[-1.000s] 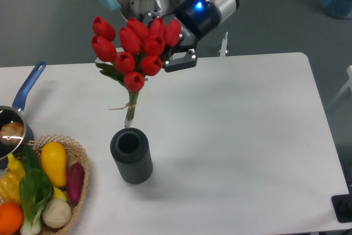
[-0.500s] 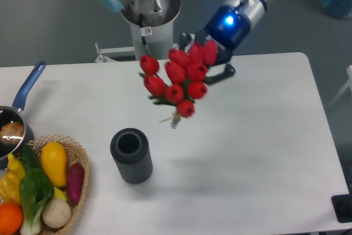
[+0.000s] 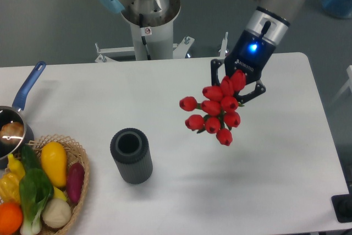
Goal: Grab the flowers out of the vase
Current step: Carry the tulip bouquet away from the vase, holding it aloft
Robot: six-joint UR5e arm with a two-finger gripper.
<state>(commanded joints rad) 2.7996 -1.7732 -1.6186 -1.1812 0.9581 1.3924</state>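
Above the table (image 3: 275, 158), my gripper (image 3: 236, 86) clamps the flowers (image 3: 214, 113), well apart from the vase (image 3: 132, 156); a basket (image 3: 75, 152) and saucepan (image 3: 16, 119) sit far left.

Red flowers (image 3: 215, 111) hang at a black pincer (image 3: 237, 87) lit by a blue light, above a white table (image 3: 275, 158) bearing a dark grey ribbed vase (image 3: 131, 156), a blue-handled saucepan (image 3: 16, 119) and a tan woven basket (image 3: 75, 152).

The scene is evenly and brightly lit from overhead. Soft, faint shadows are cast on the tabletop (image 3: 264, 180) toward 5 o'clock. Slight overall softness is seen.
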